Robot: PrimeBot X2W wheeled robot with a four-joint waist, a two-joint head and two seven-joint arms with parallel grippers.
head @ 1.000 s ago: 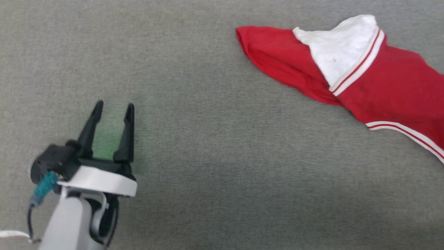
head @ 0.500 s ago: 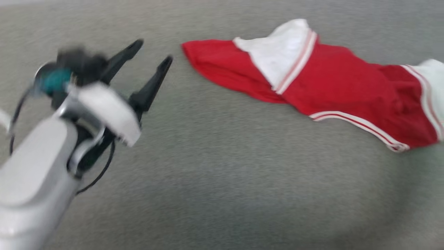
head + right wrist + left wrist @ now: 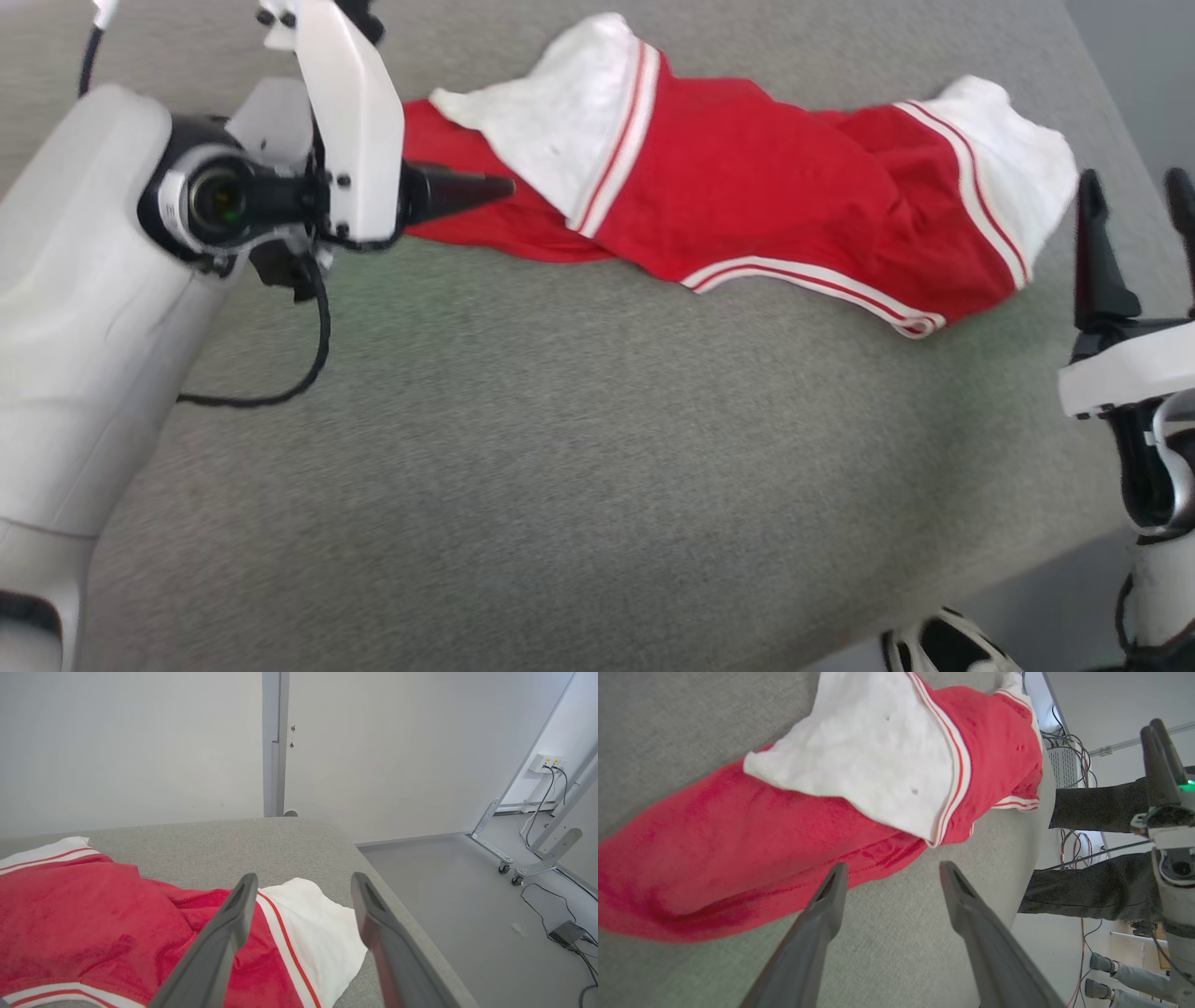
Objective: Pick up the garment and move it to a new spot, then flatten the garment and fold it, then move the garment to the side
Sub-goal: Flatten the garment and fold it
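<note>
The soft, rumpled red garment lies lengthwise left-to-right on the far part of the grey felt table, a white sleeve toward each end, between the wide-open, empty left gripper and right gripper.

The left arm's white wrist covers the left end of the red shirt, and just one finger of the left gripper pokes out from behind it. The right gripper has its outer finger clipped by the head view's edge. In the left wrist view the shirt's red end runs off the side.
</note>
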